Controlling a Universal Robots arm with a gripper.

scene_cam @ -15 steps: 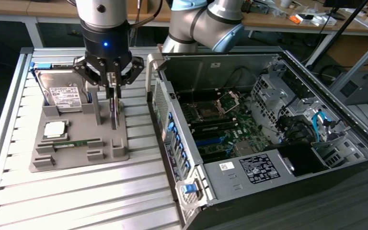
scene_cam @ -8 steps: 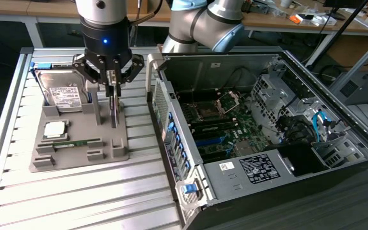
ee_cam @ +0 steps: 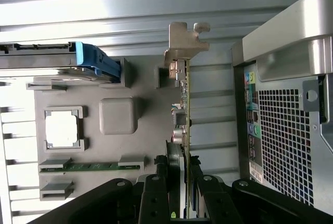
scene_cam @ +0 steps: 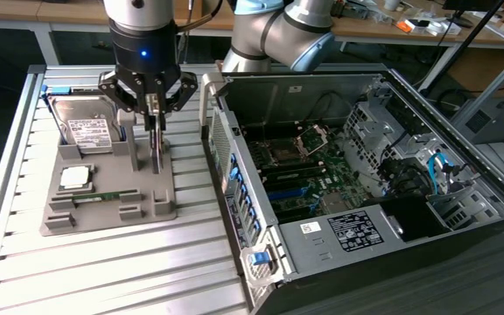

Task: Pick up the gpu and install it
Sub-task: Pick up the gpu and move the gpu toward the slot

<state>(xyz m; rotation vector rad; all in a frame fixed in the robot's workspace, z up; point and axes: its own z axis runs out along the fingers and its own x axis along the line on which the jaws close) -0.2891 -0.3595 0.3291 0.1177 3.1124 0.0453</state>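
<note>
The gpu [scene_cam: 155, 147] stands on edge at the right side of the grey parts holder [scene_cam: 112, 210], a thin green card seen edge-on. My gripper [scene_cam: 153, 111] comes straight down over it, with the black fingers pressed against both faces of the card, so it is shut on the card. In the wrist view the gpu [ee_cam: 183, 109] runs away from the gripper [ee_cam: 179, 174], and its silver bracket [ee_cam: 184, 42] is at the far end. I cannot tell whether the card's lower edge still rests in the holder's slot.
The open computer case [scene_cam: 366, 164] lies at the exterior view's right, close beside the holder, with its motherboard [scene_cam: 309, 177] exposed. On the holder sit a hard drive [scene_cam: 90, 128], a square processor [scene_cam: 75, 176] and a narrow memory stick [scene_cam: 103, 195]. The case's perforated rear panel [ee_cam: 291, 130] is near the card.
</note>
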